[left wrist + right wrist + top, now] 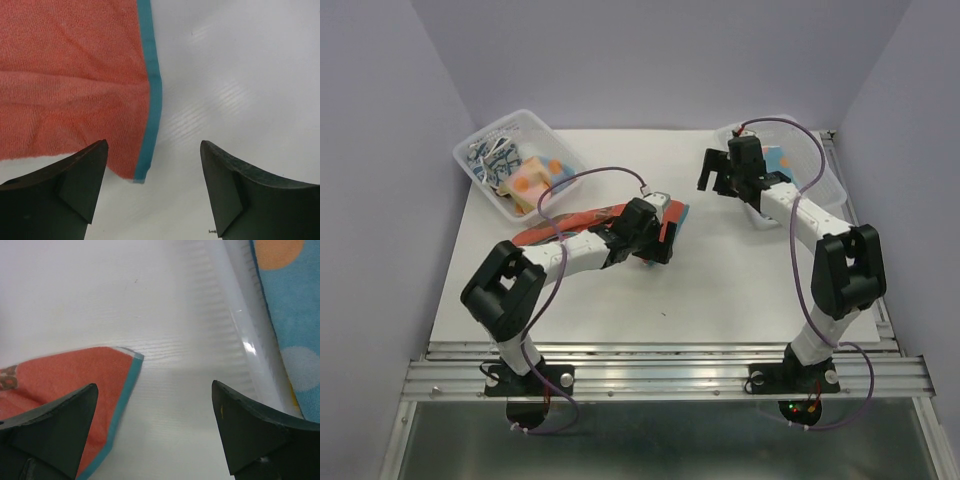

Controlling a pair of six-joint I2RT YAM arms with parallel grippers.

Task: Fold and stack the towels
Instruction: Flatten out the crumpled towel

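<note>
Red-orange towel (542, 233) lies long-ways left-right on worktop (720, 290); left hand (154, 143), right hand (154, 385) gape empty; far-left basket (492, 130) holds printed towels (525, 182).

Red-orange towel (540, 236) beneath left arm (582, 255)

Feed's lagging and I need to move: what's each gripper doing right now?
Left gripper: open, holding nothing, at the teal-bordered edge of the red-orange towel.
Right gripper: open, empty.

Lab booth: plain walls (650, 60), railed table (720, 290)
</note>
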